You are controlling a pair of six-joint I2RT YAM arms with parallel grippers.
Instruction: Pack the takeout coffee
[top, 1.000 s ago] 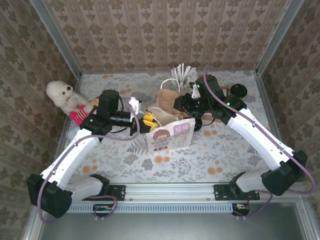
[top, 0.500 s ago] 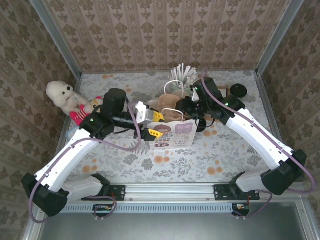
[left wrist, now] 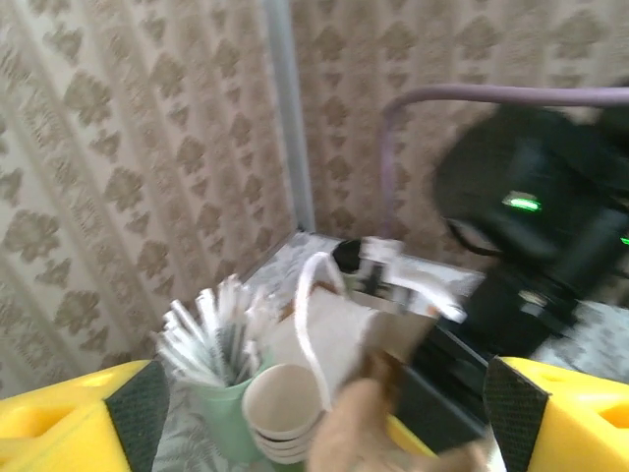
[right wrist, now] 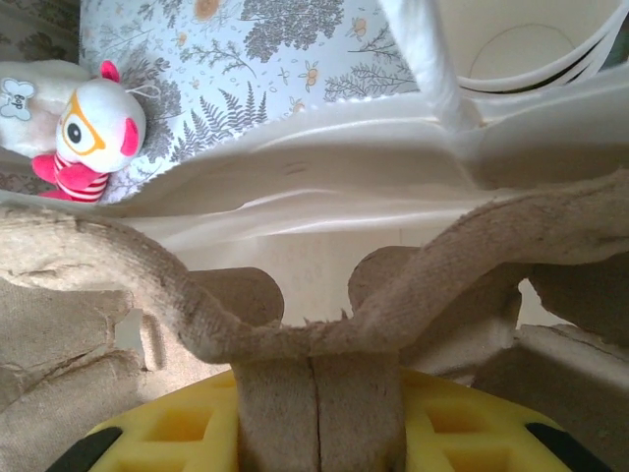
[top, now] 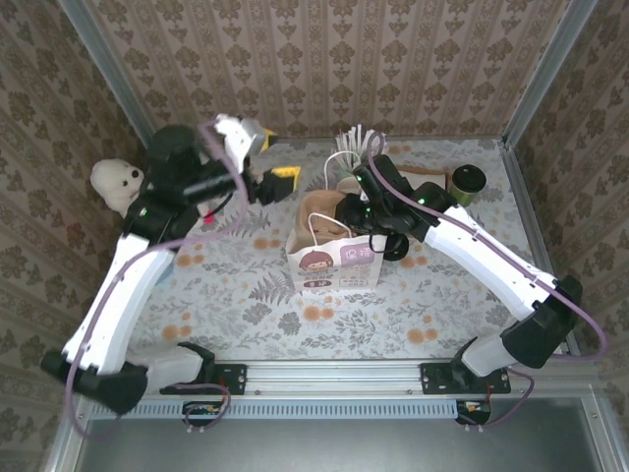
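Observation:
The takeout coffee (top: 468,181), an olive-green cup with a black lid, stands at the back right of the table, apart from both grippers. A white paper bag (top: 334,264) with a cartoon print stands upright mid-table. A brown pulp cup carrier (top: 319,208) sits in its mouth. My right gripper (top: 346,212) reaches into the bag from the right. In the right wrist view this gripper (right wrist: 319,398) is shut on a ridge of the carrier (right wrist: 295,324). My left gripper (top: 271,157) hangs open, high at the bag's back left. Nothing sits between its yellow fingers (left wrist: 59,423).
A green cup of white straws (top: 356,146) and a stack of cream cups (left wrist: 283,413) stand just behind the bag. A loose black lid (top: 394,246) lies at the bag's right. A white plush toy (top: 116,182) sits at the left wall. Metal frame posts edge the table.
My left gripper has let go of the bag's left edge, opened wide and risen toward the back left. The right gripper has kept its hold and turned slightly over the bag.

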